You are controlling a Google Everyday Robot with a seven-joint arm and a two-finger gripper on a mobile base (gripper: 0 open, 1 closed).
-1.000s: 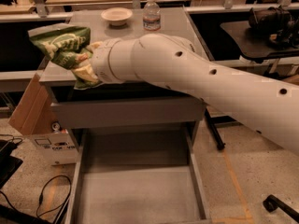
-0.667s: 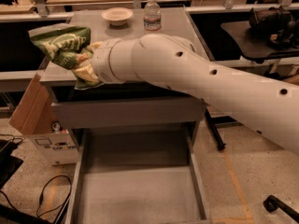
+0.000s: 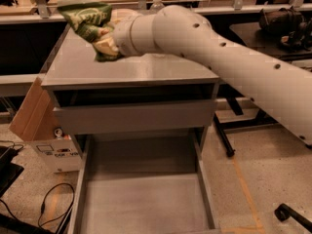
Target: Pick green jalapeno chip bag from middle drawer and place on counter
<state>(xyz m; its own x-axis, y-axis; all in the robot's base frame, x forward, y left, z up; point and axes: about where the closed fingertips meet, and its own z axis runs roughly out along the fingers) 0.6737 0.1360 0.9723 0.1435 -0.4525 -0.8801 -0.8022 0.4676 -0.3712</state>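
Note:
The green jalapeno chip bag point(image 3: 90, 23) is held in the air above the left part of the counter point(image 3: 146, 68). My gripper point(image 3: 105, 35) is shut on the bag, at the end of my white arm point(image 3: 219, 57), which reaches in from the right across the counter. The bag hangs crumpled around the fingers, with white lettering showing. The middle drawer point(image 3: 141, 199) is pulled out below the counter and shows a bare grey bottom.
A cardboard box point(image 3: 34, 116) leans at the cabinet's left side, with cables point(image 3: 53, 204) on the floor. A water bottle point(image 3: 156, 4) stands at the counter's back, partly behind my arm. A black table point(image 3: 278, 38) is at the right.
The bag and gripper sit higher and further over the counter in the picture. The view has not shifted, so the cabinet and open drawer look the same.

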